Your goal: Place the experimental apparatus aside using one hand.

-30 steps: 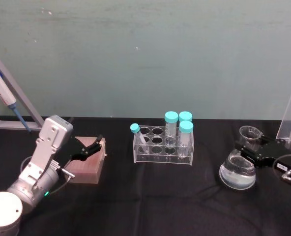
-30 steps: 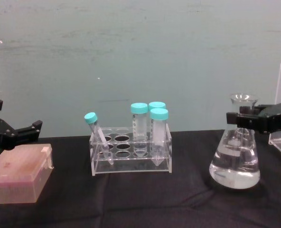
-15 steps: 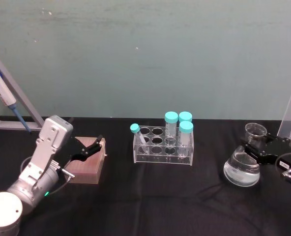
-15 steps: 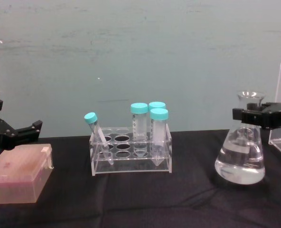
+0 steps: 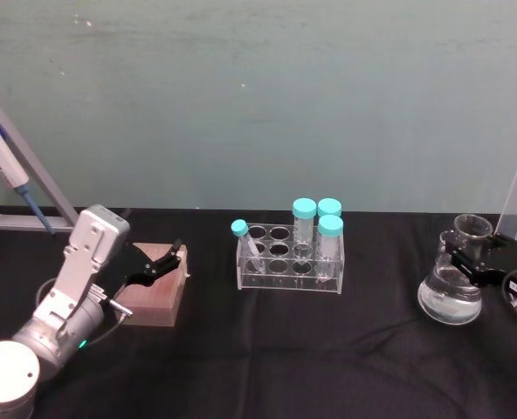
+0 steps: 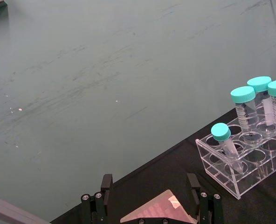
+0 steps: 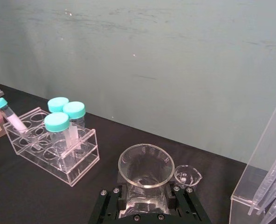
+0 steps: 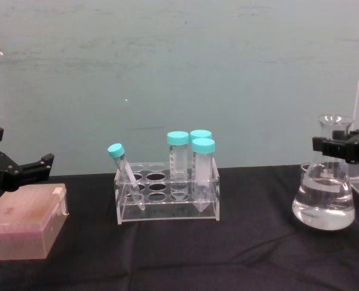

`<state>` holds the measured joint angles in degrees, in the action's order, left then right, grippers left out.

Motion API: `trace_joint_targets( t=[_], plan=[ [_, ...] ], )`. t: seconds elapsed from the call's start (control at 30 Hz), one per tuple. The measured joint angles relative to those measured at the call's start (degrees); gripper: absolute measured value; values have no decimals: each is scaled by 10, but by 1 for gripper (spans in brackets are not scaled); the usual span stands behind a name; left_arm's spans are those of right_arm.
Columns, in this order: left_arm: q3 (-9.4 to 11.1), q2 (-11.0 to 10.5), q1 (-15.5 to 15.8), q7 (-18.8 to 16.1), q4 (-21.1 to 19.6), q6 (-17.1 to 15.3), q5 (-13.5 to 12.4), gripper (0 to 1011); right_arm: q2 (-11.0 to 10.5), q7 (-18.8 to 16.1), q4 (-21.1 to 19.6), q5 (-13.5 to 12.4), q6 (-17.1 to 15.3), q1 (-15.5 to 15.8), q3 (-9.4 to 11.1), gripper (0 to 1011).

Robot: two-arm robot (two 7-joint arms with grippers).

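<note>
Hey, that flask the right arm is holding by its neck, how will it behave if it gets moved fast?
The flask looks like glass, so probably fragile and slippery at the neck. Liquid fills its lower part, so it may slosh and feel bottom-heavy. Its wide base likely resists tipping once set down.

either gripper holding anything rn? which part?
The right gripper is shut on the conical flask, clamped at its neck just under the rim. The left gripper holds nothing, open above the pink box.

Dim, even, teal-tinted light; soft focus, faint shadows.
</note>
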<state>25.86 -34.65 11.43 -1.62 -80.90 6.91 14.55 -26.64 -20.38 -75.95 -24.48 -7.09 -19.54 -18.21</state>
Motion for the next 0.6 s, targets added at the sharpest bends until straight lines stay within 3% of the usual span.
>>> trace_joint_targets(
  t=[0.6],
  plan=[
    [0, 0, 0, 0, 0, 0, 0, 1000, 16, 3, 9, 25, -7, 0, 22, 451]
  ],
)
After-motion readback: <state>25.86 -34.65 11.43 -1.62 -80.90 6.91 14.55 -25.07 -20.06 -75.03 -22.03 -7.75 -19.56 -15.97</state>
